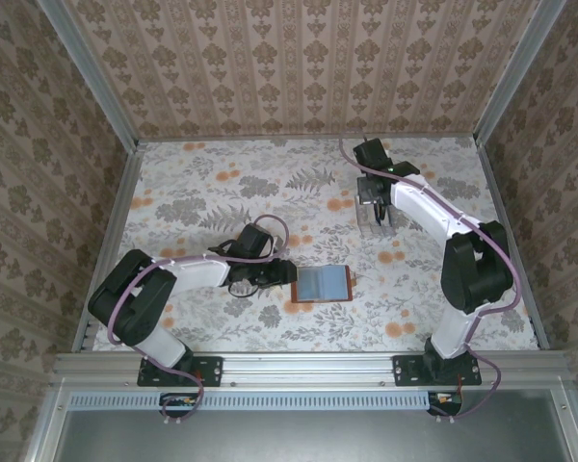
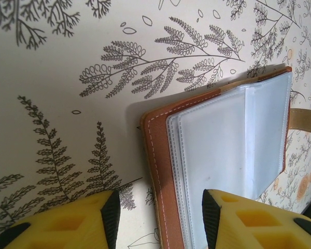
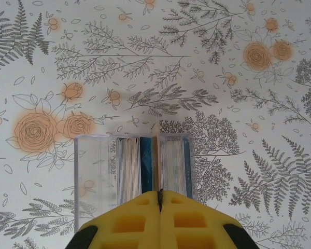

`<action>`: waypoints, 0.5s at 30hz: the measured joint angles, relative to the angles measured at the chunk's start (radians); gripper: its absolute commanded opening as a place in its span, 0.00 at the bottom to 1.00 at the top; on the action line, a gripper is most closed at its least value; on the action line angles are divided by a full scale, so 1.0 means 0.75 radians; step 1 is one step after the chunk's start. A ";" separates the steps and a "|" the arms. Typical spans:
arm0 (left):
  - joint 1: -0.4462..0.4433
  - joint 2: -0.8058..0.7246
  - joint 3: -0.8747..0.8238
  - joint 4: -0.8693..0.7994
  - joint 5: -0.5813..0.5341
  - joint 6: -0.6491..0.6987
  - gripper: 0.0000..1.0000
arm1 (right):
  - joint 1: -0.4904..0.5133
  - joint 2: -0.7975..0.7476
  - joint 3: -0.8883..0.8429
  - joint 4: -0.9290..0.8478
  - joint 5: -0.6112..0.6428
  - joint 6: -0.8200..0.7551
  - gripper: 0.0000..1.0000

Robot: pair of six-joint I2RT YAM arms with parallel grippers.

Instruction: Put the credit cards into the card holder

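My left gripper has its fingers apart, straddling a stitched edge of the card holder. The holder lies open near the table's near edge, about midway across. My right gripper has its fingers pressed together over the clear tray toward the far right side, where the credit cards stand on edge. I cannot tell whether one is pinched.

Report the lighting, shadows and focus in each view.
Top external: soft, even light, no glare on the table. Left wrist: the card holder throws a dark shadow beside its upper left edge, its clear sleeves look milky, and the yellow fingers of the left gripper are slightly soft. Right wrist: sharp floral print, a pale sheen on the clear tray.
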 measured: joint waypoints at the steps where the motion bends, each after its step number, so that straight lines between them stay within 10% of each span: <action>1: 0.000 0.001 0.003 -0.004 0.000 0.000 0.48 | -0.002 0.000 -0.006 0.003 -0.001 0.001 0.00; 13: -0.001 0.001 0.006 -0.011 -0.002 0.000 0.48 | -0.003 0.080 -0.039 0.037 -0.064 0.027 0.00; 15: -0.001 0.001 0.006 -0.011 -0.002 -0.001 0.48 | -0.003 0.084 -0.045 0.041 -0.073 0.033 0.19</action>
